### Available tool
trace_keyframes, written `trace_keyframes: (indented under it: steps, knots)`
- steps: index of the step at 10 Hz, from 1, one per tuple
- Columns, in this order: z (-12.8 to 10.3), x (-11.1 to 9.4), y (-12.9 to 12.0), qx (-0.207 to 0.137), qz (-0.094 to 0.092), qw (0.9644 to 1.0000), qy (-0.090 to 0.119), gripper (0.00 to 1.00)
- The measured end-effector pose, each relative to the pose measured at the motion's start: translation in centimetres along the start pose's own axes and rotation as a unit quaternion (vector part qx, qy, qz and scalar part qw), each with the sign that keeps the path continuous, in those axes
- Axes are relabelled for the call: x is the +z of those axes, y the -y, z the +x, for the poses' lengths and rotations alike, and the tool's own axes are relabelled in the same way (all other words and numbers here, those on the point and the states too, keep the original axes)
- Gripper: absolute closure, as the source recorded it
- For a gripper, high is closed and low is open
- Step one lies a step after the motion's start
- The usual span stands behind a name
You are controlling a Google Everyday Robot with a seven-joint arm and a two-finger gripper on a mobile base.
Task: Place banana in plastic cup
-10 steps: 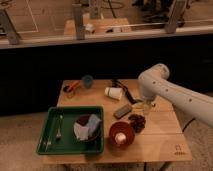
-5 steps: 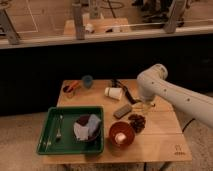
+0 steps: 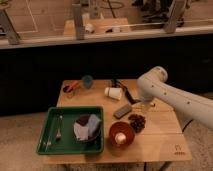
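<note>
Item: banana [image 3: 138,103], a pale shape at right centre of the tabletop [image 3: 165,145], partly hidden; we cannot make out how it lies.
Claw [image 3: 145,107]: directly over it, fingers apart, nothing held.
Plastic cup [image 3: 87,80]: upper left, upright, well apart.
Between them: white cup [image 3: 113,93] on its side.
Risk, in our judgement: a closure on the curved fruit's end may let it slip, or knock the white cup in transit.

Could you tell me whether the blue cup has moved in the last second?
No. The plastic cup keeps its place at the table back edge, left of the white cup; the gripper is over the right side.
</note>
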Motion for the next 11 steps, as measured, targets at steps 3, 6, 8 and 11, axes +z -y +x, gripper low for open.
trace_keyframes:
  steps: [3, 6, 8, 11]
  knots:
    - [1.5, 2.3, 1.0, 0.014, 0.002, 0.9998, 0.01, 0.2]
    - [1.6, 2.4, 1.0, 0.016, 0.0, 0.9998, 0.012, 0.2]
    - [1.6, 2.5, 1.0, 0.016, 0.0, 0.9998, 0.012, 0.2]
    - [2.0, 4.0, 1.4, 0.022, -0.005, 0.9993, 0.029, 0.2]
